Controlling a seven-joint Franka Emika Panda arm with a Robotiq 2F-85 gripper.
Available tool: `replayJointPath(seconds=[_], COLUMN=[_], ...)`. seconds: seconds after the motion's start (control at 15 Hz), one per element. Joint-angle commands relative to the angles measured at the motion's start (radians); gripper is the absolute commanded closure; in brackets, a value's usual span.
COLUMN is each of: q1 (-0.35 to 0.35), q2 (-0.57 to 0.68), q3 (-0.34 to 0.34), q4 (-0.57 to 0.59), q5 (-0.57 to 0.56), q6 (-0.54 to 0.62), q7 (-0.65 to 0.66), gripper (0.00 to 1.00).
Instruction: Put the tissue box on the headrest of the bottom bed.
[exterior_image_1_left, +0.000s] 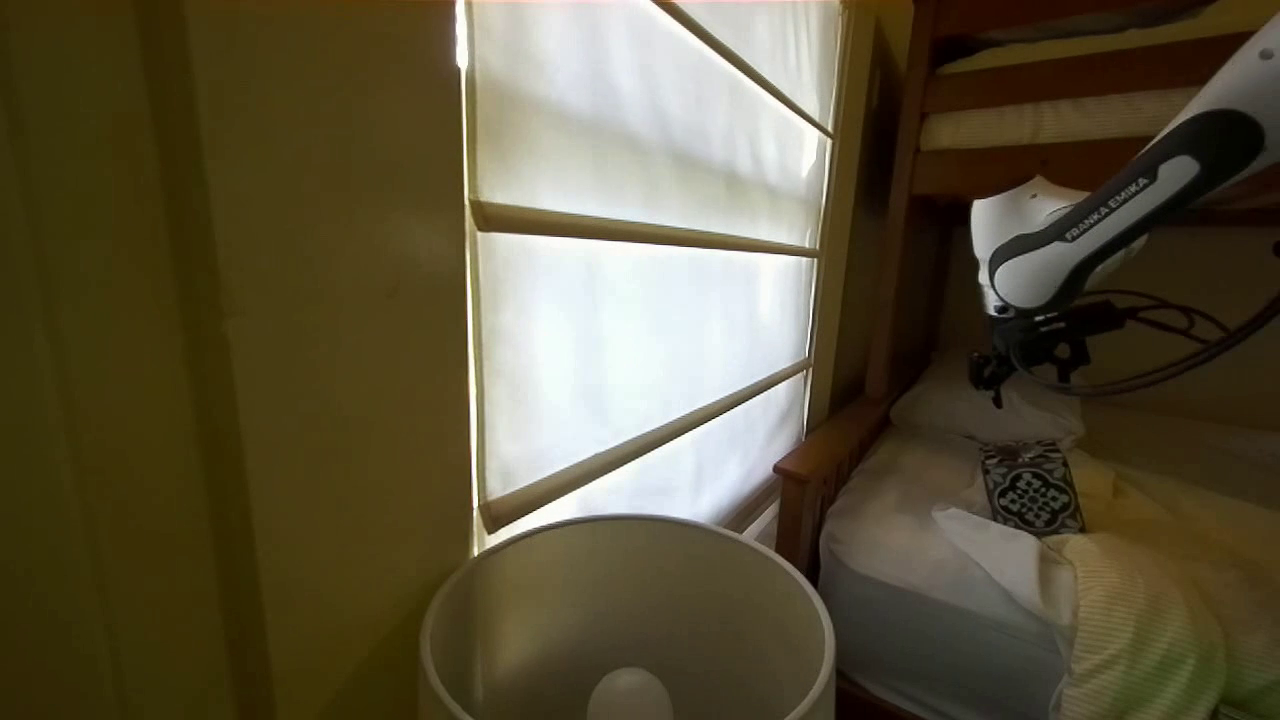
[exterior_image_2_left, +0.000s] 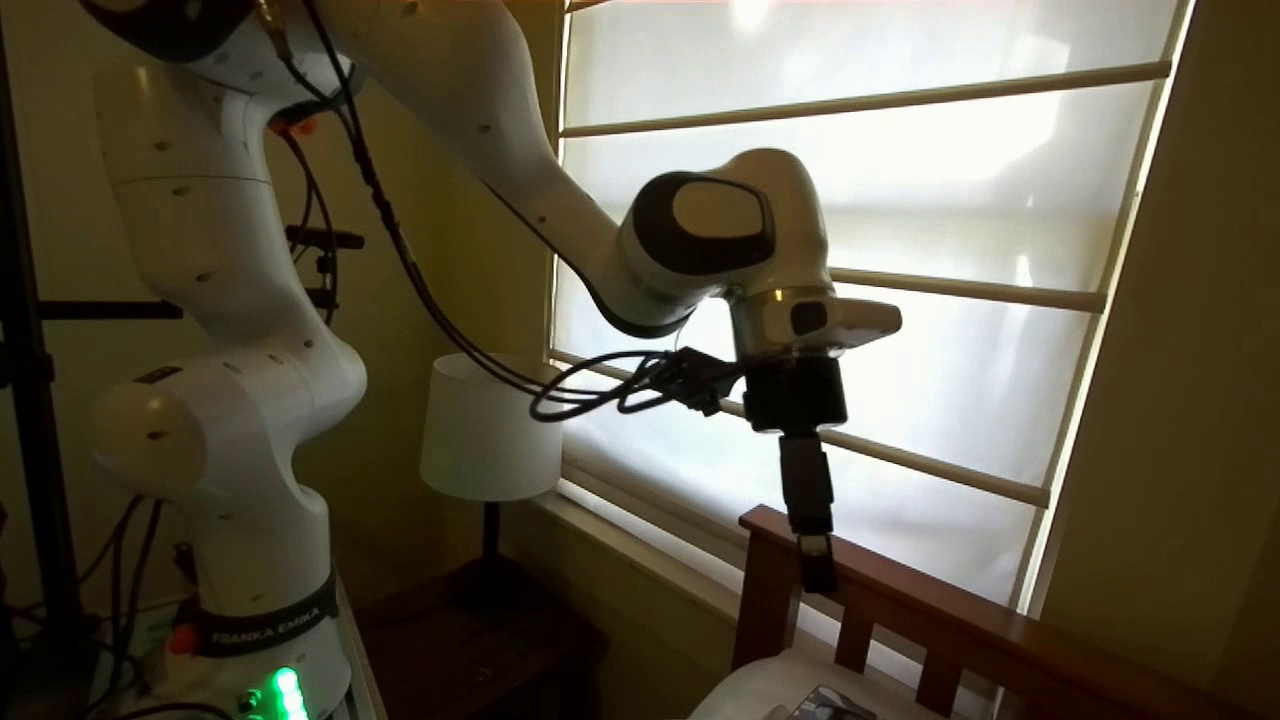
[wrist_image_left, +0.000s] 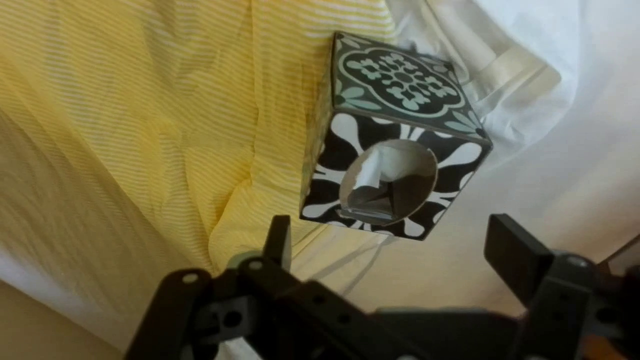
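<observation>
The tissue box (exterior_image_1_left: 1034, 492), with a dark-and-white pattern, stands on the bottom bed (exterior_image_1_left: 930, 625) among rumpled bedding. Only its top corner shows in an exterior view (exterior_image_2_left: 830, 706). In the wrist view the tissue box (wrist_image_left: 402, 82) has its round opening facing the camera. My gripper (wrist_image_left: 391, 237) is open and empty above it, its fingers apart and not touching it. The gripper also shows in both exterior views (exterior_image_1_left: 990, 385) (exterior_image_2_left: 816, 575). The headrest (exterior_image_1_left: 838, 435) is a brown wooden board with a flat top edge by the window; it also shows in an exterior view (exterior_image_2_left: 960, 598).
A white pillow (exterior_image_1_left: 960, 400) lies behind the box. The wooden upper bunk (exterior_image_1_left: 1060, 165) is above the bed, close to the arm. A lamp (exterior_image_2_left: 490, 430) stands by the window blind (exterior_image_2_left: 930, 390). Cables (exterior_image_2_left: 590, 395) hang in loops at the wrist.
</observation>
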Motion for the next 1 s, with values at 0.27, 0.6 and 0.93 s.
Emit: replayJointPath(seconds=[0.27,0.6,0.93], q1=[0.196,0.268,0.294], q2=[0.306,0.423,0.493], q3=[-0.17,-0.268,-0.318], q4=[0.233,0.274,0.292], q5=[0.082,0.235,0.343], q6=[0.046,0.101,0.124], q7=[0.014,-0.061,-0.11], gripper=[0.0,0.0,0.0])
